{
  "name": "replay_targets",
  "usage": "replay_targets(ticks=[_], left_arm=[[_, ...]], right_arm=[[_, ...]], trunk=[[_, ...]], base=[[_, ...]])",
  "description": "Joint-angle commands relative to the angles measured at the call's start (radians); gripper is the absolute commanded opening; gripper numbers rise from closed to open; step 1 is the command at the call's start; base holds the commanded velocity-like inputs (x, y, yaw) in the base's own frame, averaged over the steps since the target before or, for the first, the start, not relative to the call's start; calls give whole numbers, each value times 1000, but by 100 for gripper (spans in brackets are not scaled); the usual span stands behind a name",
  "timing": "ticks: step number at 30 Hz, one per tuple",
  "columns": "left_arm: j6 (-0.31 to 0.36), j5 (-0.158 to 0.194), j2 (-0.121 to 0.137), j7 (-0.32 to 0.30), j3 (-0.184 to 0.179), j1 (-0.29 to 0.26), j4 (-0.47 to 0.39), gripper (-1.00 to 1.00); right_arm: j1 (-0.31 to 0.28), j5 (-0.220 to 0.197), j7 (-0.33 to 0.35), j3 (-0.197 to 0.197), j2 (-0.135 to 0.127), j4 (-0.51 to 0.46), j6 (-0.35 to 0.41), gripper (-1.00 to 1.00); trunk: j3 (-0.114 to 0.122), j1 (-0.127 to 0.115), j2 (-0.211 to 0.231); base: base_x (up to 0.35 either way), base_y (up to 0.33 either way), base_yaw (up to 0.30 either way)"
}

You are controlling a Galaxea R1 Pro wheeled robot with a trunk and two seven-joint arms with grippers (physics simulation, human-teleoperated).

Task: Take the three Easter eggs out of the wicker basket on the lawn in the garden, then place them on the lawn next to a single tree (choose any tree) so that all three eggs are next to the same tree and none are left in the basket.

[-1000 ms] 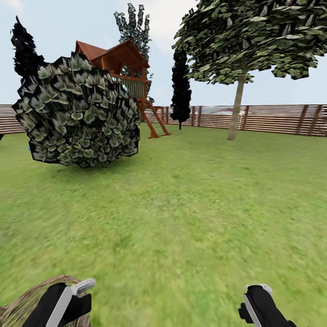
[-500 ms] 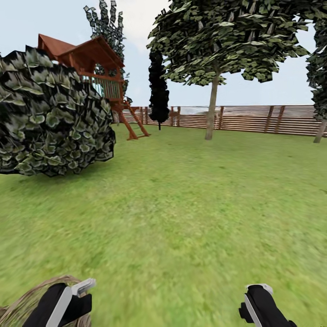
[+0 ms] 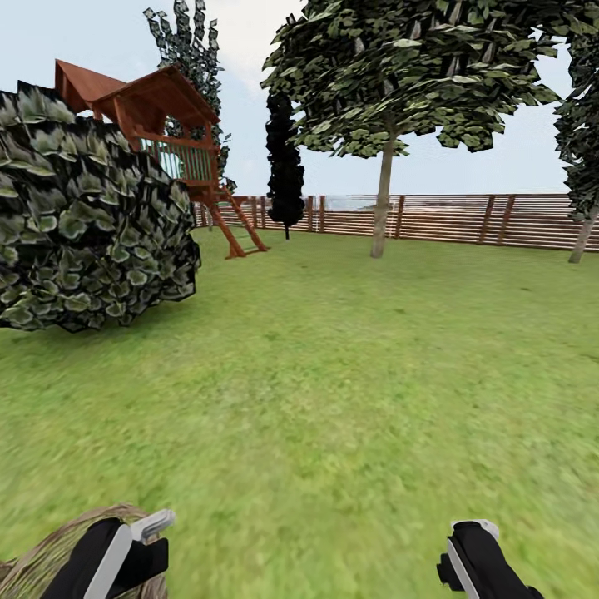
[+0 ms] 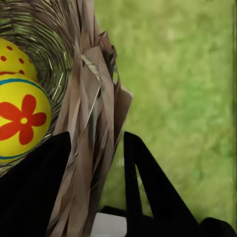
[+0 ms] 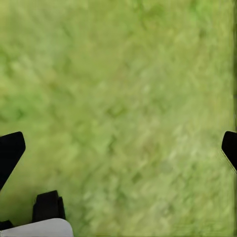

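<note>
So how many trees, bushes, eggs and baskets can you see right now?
Leafy trees: 3 (one with a pale trunk, one at the edge, one behind the playhouse)
Dark cypresses: 1
Bushes: 1
Eggs: 2 in view ()
Wicker basket: 1, clamped in the left tool
Total: 8

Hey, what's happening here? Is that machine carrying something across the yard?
Yes. A two-armed robot is out on the lawn, and its left end effector is clamped on the rim of a wicker basket, one finger inside and one outside. At least two painted Easter eggs lie inside the basket. The right end effector is open over bare grass, holding nothing. Ahead, a leafy tree stands near the wooden fence.
</note>
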Motion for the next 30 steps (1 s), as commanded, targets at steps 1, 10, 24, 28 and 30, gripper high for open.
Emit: replay_targets(ticks=[1, 10, 24, 28, 30], left_arm=[[5, 3, 0, 10, 1, -1, -1, -100], [5, 3, 0, 10, 1, -1, -3, -100], [5, 3, 0, 7, 1, -1, 0, -100], [3, 2, 0, -29, 1, -1, 3, -100], [4, 2, 0, -34, 0, -1, 3, -100]], right_arm=[[-1, 2, 1, -1, 0, -1, 4, 100], [-1, 2, 1, 0, 0, -1, 6, 100], [-1, 2, 0, -2, -1, -1, 6, 100], [-1, 2, 0, -3, -2, -1, 6, 100], [-1, 2, 0, -3, -2, -1, 5, 100]], trunk=[[2, -4, 7], [35, -38, 70], [67, -76, 140], [67, -76, 140], [67, -76, 140]], base=[[254, -194, -47], [256, -190, -140], [261, -180, 0], [272, -169, 0], [276, -168, 0]])
